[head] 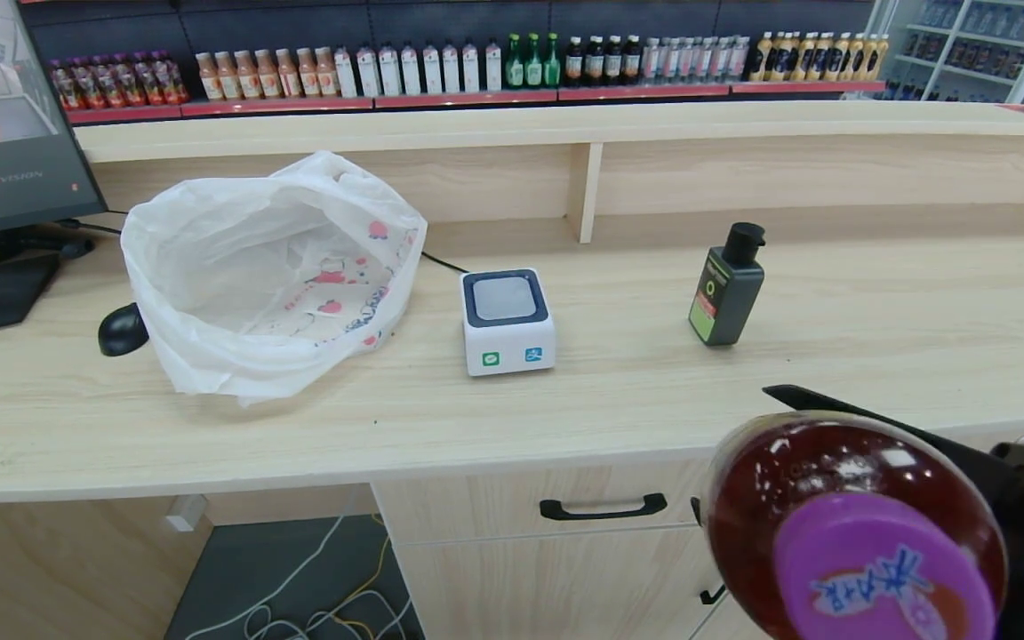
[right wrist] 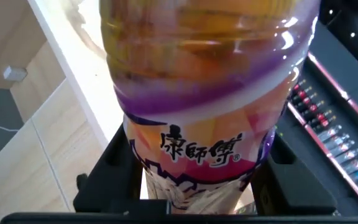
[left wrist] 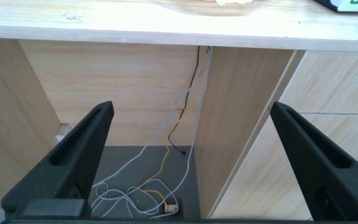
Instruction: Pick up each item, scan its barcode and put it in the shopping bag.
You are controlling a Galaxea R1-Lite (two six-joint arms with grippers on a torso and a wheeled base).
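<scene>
Nearest: drink bottle [head: 850, 524], clamped in the right pincer [right wrist: 197, 180]. It is held in the air off the near edge of the desk [head: 565, 409], at 5 o'clock from the scanner [head: 508, 320], cap towards the head camera.

- Handling (judgement): it looks full of dark red liquid, so fairly heavy. Thin clear plastic will give under squeeze, and the glossy label wrap could slip. The fingers sit either side of the labelled body, which is a sensible spot. Avoid the cap end.
- Look: round purple cap with print, clear shoulder, and a purple, orange and white label band. Can't see a barcode from here.

Left to right:
- Left pincer [left wrist: 197, 155]: jaws wide apart, empty, held well above desk height, its camera showing the cabinet opening under the desk, with loose cables in it.
- Shopping bag [head: 272, 267]: on the desk at 9 o'clock from the scanner. Thin white film with red and blue print, mouth gaping up and forward. It is soft and holds no shape, so a heavy bottle dropped on the rim would likely fold it. Lower into the middle.
- Scanner: white cube with a dark-framed window facing up, mid-desk.
- Pump bottle [head: 727, 284]: at 3 o'clock from the scanner, upright, well apart from it. Dark body, black pump head, green and red label. Probably rigid and top-heavy to tip, so take it by the body, not the pump.
</scene>
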